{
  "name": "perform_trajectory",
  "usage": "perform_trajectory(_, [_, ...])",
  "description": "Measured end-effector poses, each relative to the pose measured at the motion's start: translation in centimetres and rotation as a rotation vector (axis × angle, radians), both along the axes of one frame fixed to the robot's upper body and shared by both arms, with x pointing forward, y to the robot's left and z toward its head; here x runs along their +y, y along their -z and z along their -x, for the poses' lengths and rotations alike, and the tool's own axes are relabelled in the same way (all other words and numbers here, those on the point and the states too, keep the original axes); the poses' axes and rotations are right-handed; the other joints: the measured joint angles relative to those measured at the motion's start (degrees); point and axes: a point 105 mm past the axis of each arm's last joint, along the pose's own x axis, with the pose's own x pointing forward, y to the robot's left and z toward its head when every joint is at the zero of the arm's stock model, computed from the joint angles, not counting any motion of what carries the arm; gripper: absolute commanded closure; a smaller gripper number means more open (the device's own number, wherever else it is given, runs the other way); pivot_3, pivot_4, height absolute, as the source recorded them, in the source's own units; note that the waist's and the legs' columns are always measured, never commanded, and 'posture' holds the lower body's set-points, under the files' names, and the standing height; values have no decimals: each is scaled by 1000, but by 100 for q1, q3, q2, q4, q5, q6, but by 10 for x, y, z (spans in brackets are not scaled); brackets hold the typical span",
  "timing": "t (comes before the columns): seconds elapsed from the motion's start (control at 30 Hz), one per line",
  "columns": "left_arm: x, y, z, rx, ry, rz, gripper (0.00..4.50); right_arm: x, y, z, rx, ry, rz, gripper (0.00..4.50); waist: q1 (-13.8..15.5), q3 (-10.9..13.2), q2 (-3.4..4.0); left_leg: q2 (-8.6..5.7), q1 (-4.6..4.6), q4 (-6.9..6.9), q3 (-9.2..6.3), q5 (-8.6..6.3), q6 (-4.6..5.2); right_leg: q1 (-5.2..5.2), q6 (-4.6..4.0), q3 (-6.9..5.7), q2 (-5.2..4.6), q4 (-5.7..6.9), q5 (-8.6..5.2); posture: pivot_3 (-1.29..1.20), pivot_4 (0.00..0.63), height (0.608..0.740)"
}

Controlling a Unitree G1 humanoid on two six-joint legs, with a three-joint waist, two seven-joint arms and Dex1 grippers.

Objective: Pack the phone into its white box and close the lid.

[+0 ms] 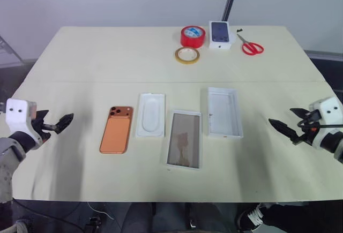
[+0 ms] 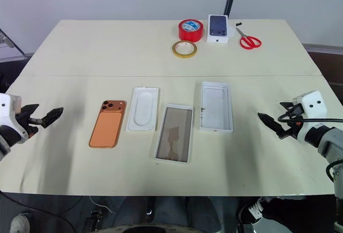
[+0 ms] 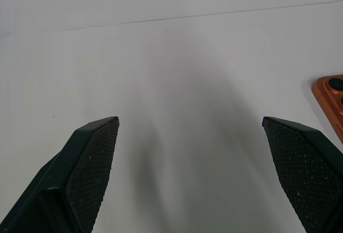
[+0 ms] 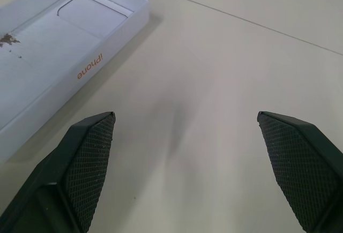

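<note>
Both sets of fingers stand wide apart and empty, left gripper (image 1: 60,122) nearest the phone (image 1: 117,129), which lies camera-side up on the counter (image 1: 86,61). Pinch its long edges, then lower it flat into the white box (image 1: 185,138). The lid (image 1: 224,112) waits beside. The phone's screen is hidden.

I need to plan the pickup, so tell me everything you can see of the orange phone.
The phone is a slim orange smartphone with rounded corners, its back looking smooth and matte. It lies flat, back up, on the cream table, with a raised cluster of dark camera lenses at its far end. It sits left of the white insert, apart from it. Nothing touches it except the table; both grippers are off to the sides.
</note>
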Motion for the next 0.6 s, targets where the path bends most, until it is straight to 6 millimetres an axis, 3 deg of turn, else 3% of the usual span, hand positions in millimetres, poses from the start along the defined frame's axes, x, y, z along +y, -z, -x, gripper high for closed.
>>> perform_trajectory(0.2, [-4,-7,-5,-26,4,16,0,5,-1,-3,-15,-5,-10,55,-1,0,0,0,1,0,1,0,0,1,0,0,0,0,0,0,150,740])
perform_trajectory(0.3, [-20,-7,-12,-32,42,42,0,11,-8,-8,-49,-13,-10,55,7,0,0,0,1,0,0,0,0,1,0,0,0,0,0,0,150,740])
perform_trajectory(0.43, [-61,-7,-25,-39,149,97,0,31,-11,-17,-75,-59,-4,55,9,0,-1,-1,1,2,-1,0,0,4,1,-1,0,1,0,0,150,740])
perform_trajectory(0.6, [-138,-17,-35,-36,360,216,0,74,-21,-34,-129,-160,2,55,3,0,-1,0,-3,4,-1,0,-1,1,1,-1,4,2,0,0,150,740])
